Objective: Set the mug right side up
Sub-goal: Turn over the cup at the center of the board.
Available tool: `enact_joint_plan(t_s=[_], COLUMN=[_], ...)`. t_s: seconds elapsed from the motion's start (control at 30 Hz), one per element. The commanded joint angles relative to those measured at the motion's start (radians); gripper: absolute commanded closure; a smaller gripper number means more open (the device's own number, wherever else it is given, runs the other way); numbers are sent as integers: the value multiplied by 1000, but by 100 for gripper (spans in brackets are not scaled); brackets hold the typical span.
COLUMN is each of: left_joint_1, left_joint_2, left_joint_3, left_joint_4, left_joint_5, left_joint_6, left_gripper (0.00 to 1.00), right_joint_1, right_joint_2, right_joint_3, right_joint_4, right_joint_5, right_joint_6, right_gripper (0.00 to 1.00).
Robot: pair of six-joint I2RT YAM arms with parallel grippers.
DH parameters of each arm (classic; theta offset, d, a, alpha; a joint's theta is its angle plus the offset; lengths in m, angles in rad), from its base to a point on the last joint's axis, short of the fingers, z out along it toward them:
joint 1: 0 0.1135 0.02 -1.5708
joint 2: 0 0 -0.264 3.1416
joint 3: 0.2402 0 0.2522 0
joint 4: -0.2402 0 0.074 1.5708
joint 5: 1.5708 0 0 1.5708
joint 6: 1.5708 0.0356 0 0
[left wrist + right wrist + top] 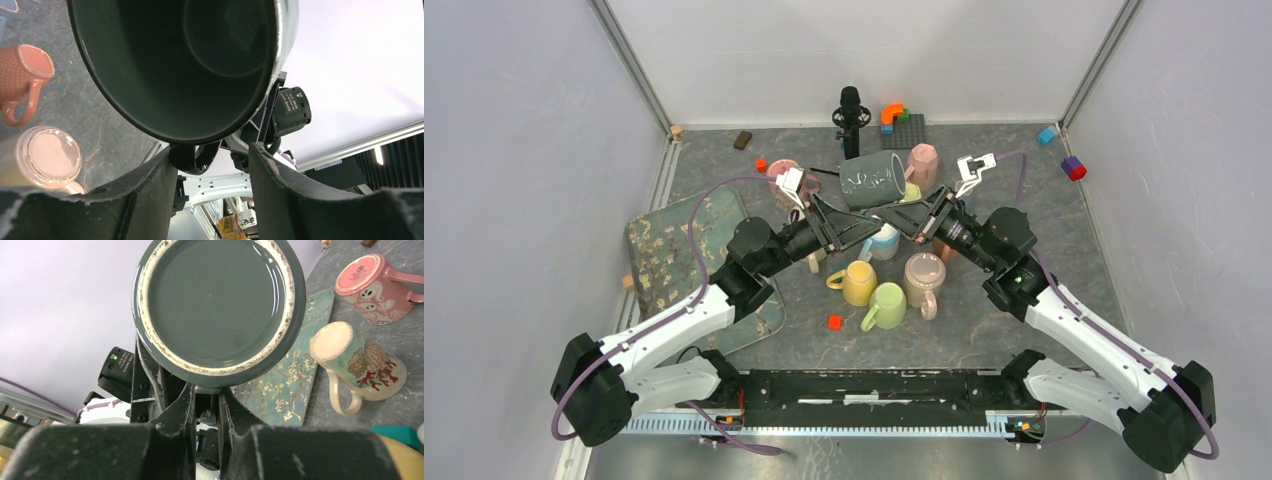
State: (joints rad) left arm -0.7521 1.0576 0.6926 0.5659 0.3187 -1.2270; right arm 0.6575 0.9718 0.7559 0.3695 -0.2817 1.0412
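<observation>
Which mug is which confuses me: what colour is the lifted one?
Dark grey-green, glossy; the mug shows best in the right wrist view.

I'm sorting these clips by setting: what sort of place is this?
Probably a robotics lab test cell, not a kitchen: plain white walls box in the table, a black stand rises at the back, and mismatched mugs and toy blocks are scattered as props.

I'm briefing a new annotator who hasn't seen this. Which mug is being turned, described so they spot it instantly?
Find the grey stone-patterned table, then the cluster of pastel mugs at its centre. Above them, the dark grey glazed ceramic mug is held sideways in the right end effector: the only dark, lifted one.
</observation>
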Motion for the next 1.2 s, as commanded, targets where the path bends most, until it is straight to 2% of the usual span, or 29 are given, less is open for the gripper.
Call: enact_joint_plan(t_s=[0.0,0.5,0.73,1.03,1.17], left_joint_1=[5,6,23,50,55], left_joint_2=[13,22,-3,-58,-68], left_joint_3=[33,32,32,48,56], left_joint_4=[84,131,120,17,-11], left_joint_5=[31,40,78,112,111], left_joint_6=[-34,-52,-46,-5,9], left_gripper=[42,60,61,61,66], right_joint_1=[6,9,8,9,11], right_joint_2=[-5,24,40,61,64], right_joint_3=[-2,-67,-64,-46,-43], right_joint_4=[213,331,340,348,351], right_joint_5=[-35,-83,-108,-137,-141], right_joint_6=[62,162,166,174,175], right_gripper=[100,100,100,100,100])
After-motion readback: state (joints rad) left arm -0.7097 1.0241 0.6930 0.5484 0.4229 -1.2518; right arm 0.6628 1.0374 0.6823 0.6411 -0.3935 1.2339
